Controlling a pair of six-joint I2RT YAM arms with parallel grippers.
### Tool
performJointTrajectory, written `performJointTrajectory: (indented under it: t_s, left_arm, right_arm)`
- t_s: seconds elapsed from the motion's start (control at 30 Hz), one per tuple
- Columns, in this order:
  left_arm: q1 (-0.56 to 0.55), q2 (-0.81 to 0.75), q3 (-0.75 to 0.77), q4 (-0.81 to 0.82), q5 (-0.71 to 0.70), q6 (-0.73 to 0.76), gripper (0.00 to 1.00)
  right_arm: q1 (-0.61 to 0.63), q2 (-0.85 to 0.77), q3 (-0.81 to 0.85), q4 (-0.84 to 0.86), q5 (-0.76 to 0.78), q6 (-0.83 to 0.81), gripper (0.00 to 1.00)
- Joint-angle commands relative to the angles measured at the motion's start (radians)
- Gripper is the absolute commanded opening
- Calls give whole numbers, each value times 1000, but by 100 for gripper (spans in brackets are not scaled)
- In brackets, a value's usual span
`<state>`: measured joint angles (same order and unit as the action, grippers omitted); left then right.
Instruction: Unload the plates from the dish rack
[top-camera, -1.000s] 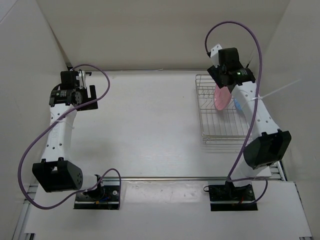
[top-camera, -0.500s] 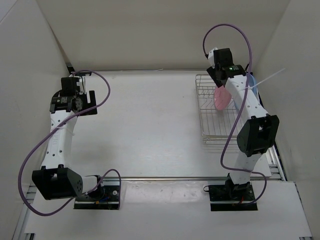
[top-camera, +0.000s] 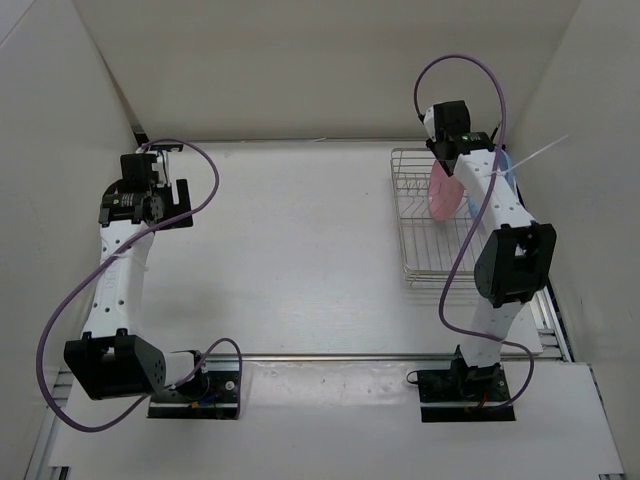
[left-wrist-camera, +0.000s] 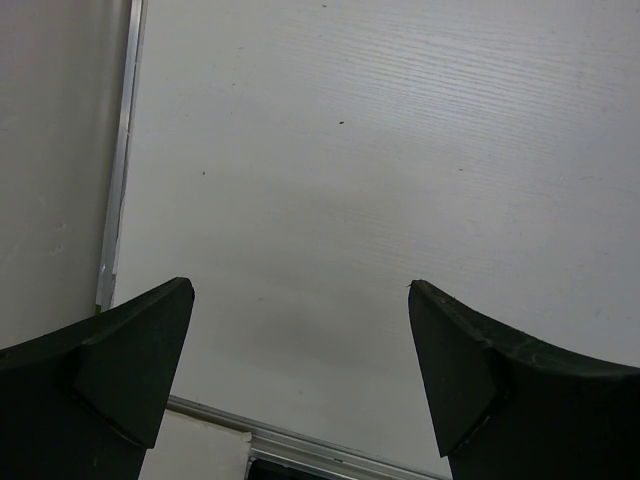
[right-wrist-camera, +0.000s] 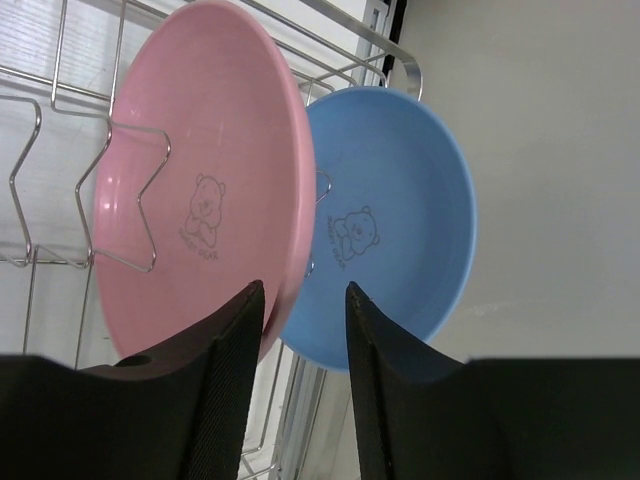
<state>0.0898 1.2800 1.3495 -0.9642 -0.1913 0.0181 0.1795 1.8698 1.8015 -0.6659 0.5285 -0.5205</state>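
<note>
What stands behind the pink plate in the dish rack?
The light blue plate, upright in the dish rack. The pink plate covers its left part and its slot.

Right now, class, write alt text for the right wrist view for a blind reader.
A pink plate and a light blue plate stand on edge in a dish rack; the right gripper straddles the pink rim, jaws apart.

A white desk (top-camera: 300, 250) with a faint grain is enclosed by plain pale walls (top-camera: 300, 70) at the back and both sides. A thin metal strip (left-wrist-camera: 120, 150) is seen along its left edge, and a metal rail (top-camera: 340, 356) across its near edge.
</note>
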Motion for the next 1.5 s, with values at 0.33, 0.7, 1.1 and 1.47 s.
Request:
performJointTrajectory:
  t_s: [0.33, 0.7, 1.1, 1.47]
  left_arm:
    - [22, -15, 14, 15, -2, -3, 100]
    - [31, -24, 5, 24, 16, -3, 100]
    - [31, -33, -13, 51, 46, -3, 100]
    - [31, 8, -3, 82, 96, -3, 100]
  right_arm:
    - [2, 28, -4, 31, 47, -7, 13]
    - [55, 17, -70, 129, 202, -50, 0]
    - [84, 133, 205, -26, 468, -4, 0]
    - [103, 72, 295, -21, 619, -108, 0]
